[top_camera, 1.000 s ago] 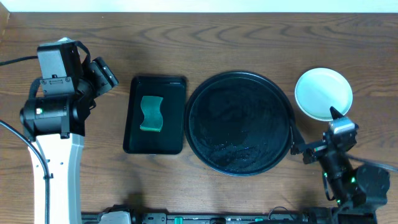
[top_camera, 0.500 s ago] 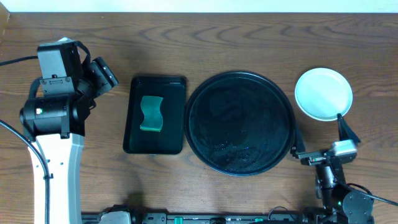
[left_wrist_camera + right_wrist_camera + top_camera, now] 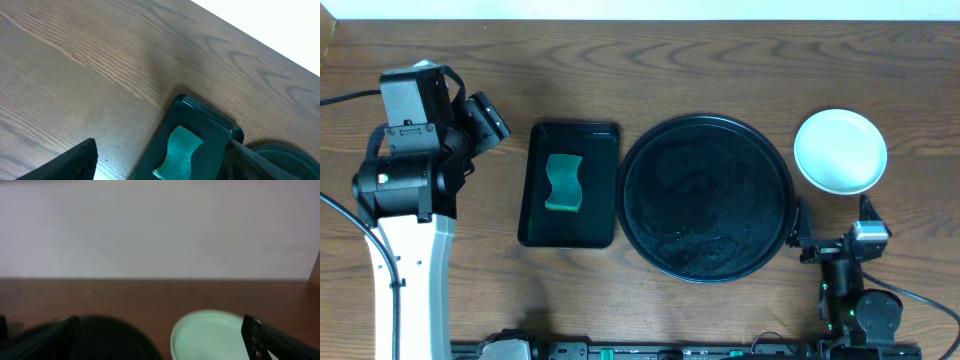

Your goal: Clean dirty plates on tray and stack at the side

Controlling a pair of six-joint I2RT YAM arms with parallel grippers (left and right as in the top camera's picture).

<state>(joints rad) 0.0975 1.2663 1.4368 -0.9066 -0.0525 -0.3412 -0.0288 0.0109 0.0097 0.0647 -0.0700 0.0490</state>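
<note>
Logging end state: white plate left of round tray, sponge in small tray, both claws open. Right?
No: the white plate sits right of the round tray, per the overhead view. The sponge is in the small tray; left claw and right claw are open.

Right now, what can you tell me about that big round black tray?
The tray is a big round disc, glossy black like plastic, with a raised rim. It lies flat on the wooden table, nothing on it, its floor showing faint streaky smears. A smaller rectangular tray sits close against its left edge, the white plate stands apart to its upper right, and the open right end effector is just off its lower right rim.
</note>
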